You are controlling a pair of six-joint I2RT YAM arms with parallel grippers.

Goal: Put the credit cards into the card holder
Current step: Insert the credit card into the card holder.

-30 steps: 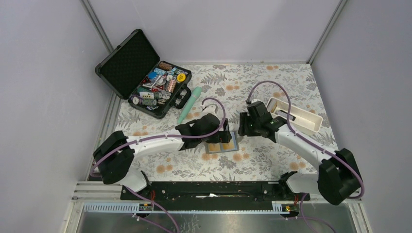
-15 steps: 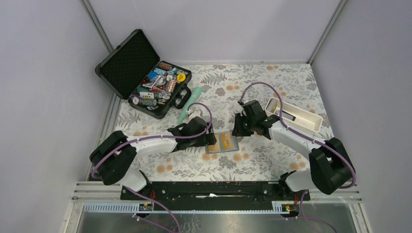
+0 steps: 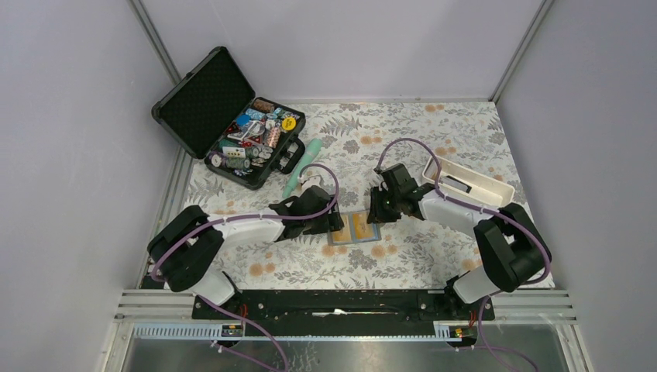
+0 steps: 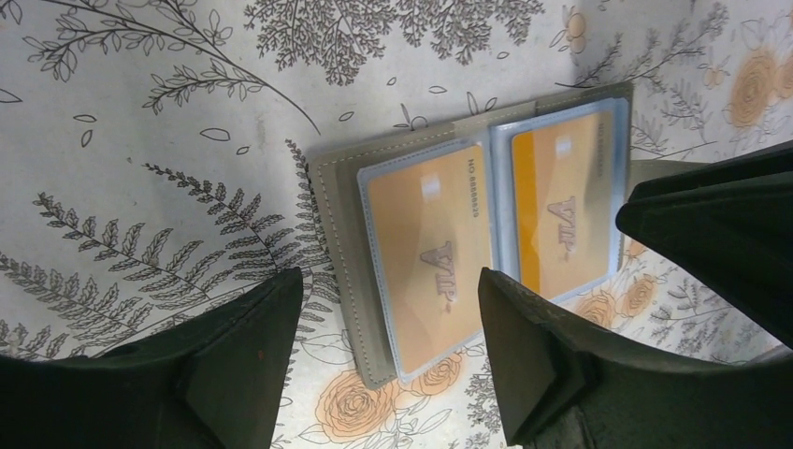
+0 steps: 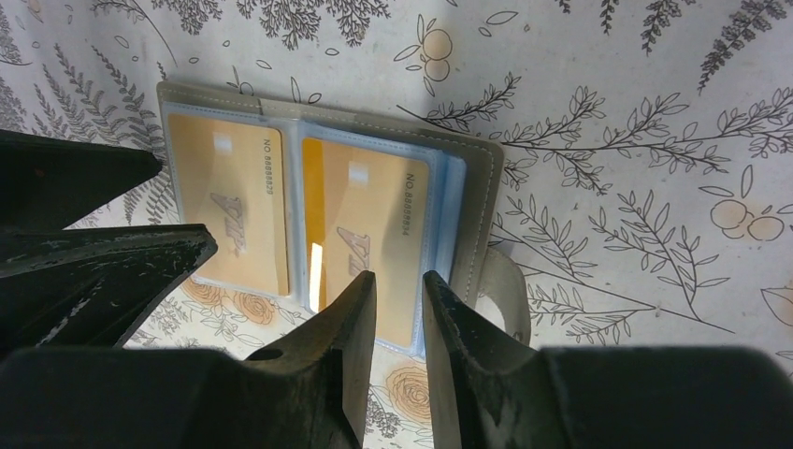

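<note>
The grey-brown card holder (image 3: pixel 370 232) lies open and flat on the floral cloth, between my two grippers. Two orange-yellow credit cards sit in its clear sleeves, one in each half (image 4: pixel 430 243) (image 4: pixel 566 201). They also show in the right wrist view (image 5: pixel 229 206) (image 5: pixel 374 224). My left gripper (image 4: pixel 388 281) is open wide and empty, low over the holder's (image 4: pixel 335 215) left half. My right gripper (image 5: pixel 400 279) is almost shut, with a narrow gap and nothing in it, just above the right-hand card. The holder's strap (image 5: pixel 510 290) curls out at its right edge. No blue or dark card shows.
A black hard case (image 3: pixel 203 101) stands open at the back left, full of small items. A mint-green tube (image 3: pixel 304 167) lies beside it. A white oblong tray (image 3: pixel 472 182) sits at the right, behind my right arm.
My left gripper has drawn back to the left, uncovering more of the holder. My right gripper has moved left and closer to the holder's right half.
</note>
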